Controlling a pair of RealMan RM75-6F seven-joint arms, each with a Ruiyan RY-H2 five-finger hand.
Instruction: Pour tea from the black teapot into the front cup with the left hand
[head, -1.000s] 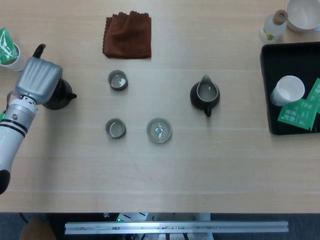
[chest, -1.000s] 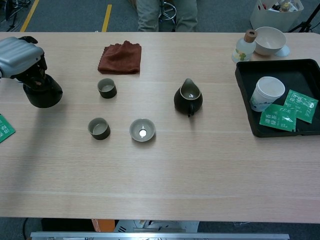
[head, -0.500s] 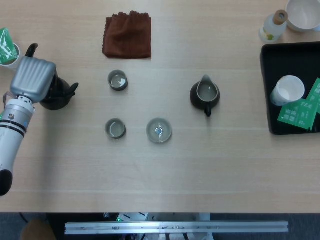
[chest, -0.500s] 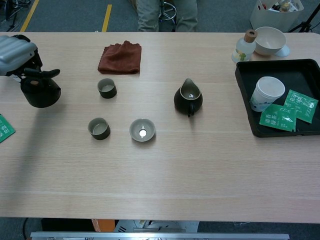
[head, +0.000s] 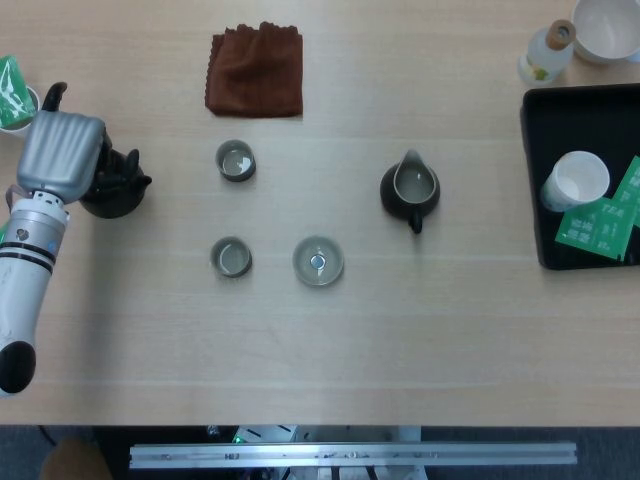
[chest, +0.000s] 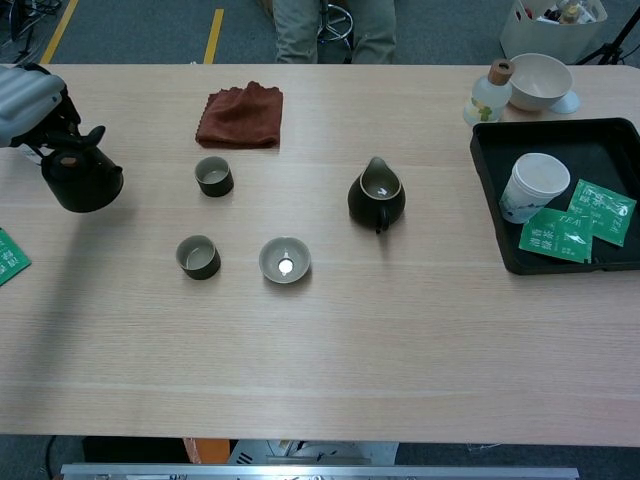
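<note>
The wooden counter (chest: 330, 350) carries a black tray (chest: 600, 140) at its right edge. The left hand (head: 62, 155) hovers at the left edge, having risen slightly since a second ago, holding the black teapot (chest: 82, 182) just off the counter. The fingers grip it (they lie partly hidden under the hand's back). The front cup (chest: 198, 257) sits toward the counter's middle, well apart from the teapot.

three small cups (head: 236, 160) (head: 231, 257), one black teapot (head: 112, 188), one pitcher (head: 409, 190), three green packets (head: 598, 222)
</note>
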